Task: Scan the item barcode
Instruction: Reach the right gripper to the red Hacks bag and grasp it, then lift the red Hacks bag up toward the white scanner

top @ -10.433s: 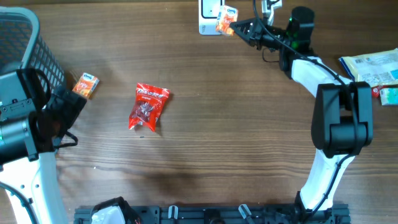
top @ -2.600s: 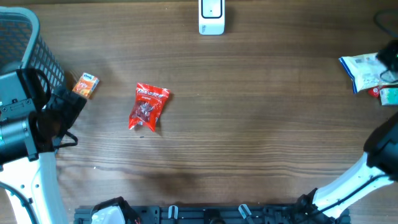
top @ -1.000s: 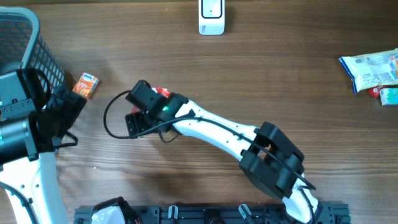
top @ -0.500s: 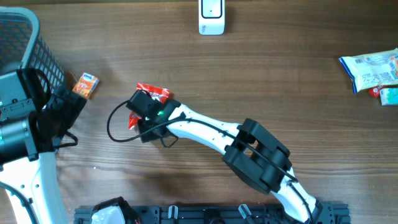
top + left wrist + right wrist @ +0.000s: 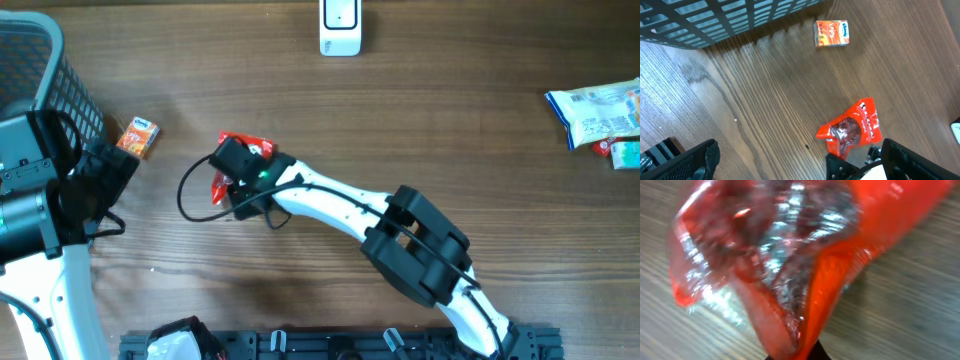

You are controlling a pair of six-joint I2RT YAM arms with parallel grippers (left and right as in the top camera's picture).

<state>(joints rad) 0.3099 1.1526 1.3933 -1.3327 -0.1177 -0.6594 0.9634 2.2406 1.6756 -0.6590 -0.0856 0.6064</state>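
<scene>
The red packet (image 5: 247,148) lies left of centre on the table (image 5: 400,120), and its lower part is pinched in the right hand (image 5: 230,180), which is closed tight on it. The left hand (image 5: 100,185) is spread wide beside the basket (image 5: 40,70) with nothing gripped. The white scanner (image 5: 340,27) is seen at the far edge.

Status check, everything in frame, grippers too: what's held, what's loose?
right gripper: shut on the red snack bag
red snack bag: pinched and creased, not at the scanner
left gripper: open, empty
orange box: lying flat, loose, beside the basket
basket: contents not visible
scanner: at the far edge, nothing in front of it
blue-white packet: lying loose at the right edge
</scene>
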